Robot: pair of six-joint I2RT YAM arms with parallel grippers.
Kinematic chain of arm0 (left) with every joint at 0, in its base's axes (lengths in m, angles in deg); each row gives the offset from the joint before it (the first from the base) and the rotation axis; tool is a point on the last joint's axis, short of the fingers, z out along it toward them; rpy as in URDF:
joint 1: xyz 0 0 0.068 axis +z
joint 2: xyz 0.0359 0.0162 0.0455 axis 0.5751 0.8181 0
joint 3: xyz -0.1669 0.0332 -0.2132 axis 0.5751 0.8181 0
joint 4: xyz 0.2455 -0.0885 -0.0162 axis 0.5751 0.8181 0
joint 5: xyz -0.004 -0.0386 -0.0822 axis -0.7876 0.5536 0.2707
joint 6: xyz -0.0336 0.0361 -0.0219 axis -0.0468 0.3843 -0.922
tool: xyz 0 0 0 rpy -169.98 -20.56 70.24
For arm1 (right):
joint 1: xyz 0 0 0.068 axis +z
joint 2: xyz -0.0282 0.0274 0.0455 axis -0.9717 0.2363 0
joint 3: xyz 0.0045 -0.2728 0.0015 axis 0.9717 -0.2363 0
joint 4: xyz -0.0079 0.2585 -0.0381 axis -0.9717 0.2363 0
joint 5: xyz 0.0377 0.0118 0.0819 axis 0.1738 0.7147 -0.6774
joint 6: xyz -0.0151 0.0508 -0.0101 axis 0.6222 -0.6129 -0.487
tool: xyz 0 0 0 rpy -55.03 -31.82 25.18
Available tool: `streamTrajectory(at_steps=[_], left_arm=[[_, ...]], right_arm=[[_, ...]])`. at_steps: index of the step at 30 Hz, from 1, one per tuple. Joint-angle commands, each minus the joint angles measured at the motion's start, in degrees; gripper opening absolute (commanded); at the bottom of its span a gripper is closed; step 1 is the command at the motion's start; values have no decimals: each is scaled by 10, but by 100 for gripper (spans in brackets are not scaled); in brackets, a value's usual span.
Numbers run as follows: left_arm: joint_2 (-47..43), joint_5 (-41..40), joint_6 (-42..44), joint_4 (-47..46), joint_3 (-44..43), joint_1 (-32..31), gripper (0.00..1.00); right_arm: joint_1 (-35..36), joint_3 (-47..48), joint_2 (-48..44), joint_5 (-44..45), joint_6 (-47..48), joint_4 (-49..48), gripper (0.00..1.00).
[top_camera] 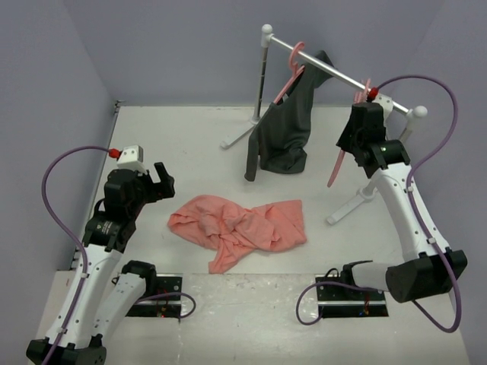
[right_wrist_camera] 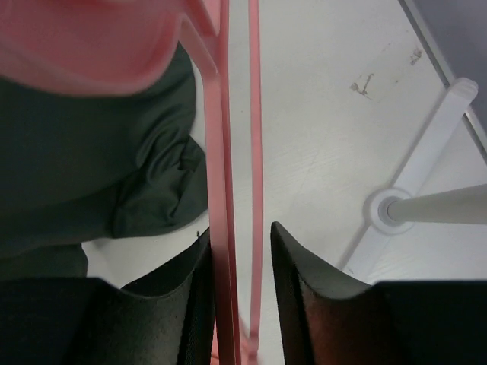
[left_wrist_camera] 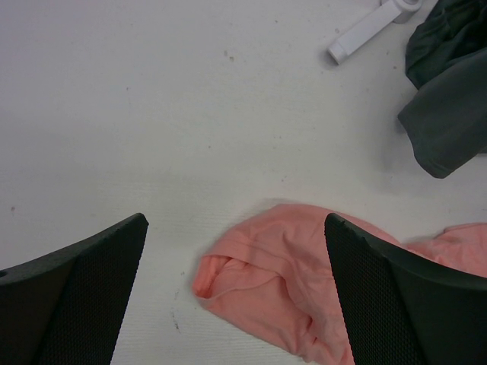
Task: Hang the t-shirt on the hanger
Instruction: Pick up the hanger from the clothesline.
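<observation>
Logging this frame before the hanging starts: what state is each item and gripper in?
t-shirt: crumpled on the table, unheld.
hanger: hooked on the rail, bare.
dark grey garment: hanging on the other hanger.
left gripper: open, empty.
right gripper: jaws astride the hanger; grip unclear.

**Bench layout: t-shirt in front, clothes rack behind**

The t-shirt lies on the bench toward its near edge, between the two arm bases. Behind it stands the clothes rack. Its rail runs from far left to nearer right. A garment hangs on the other hanger toward the rail's left end, directly behind the t-shirt. The hanger hangs at the rail's right end, and its bars pass between the fingers of the right end effector. The left end effector sits over the bench just left of the t-shirt, apart from it.
</observation>
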Motion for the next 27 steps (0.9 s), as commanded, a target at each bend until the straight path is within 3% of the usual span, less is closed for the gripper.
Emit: streamTrajectory(at_steps=[1,7,19,24,27], left_arm=[[2,12,-6,-28,3,3,100],[4,16,-5,-30,3,3,100],[26,62,7,-30,-5,3,100],[71,112,-65,-20,-15,-2,100],[103,101,-100,-45,1,-45,100]], right_arm=[[2,-28,-52,20,0,-60,21],[5,-2,-44,25,2,-40,0],[6,70,-79,-27,22,-1,0],[7,-27,-184,-137,39,-12,0],[6,-116,-251,-186,29,-20,0]])
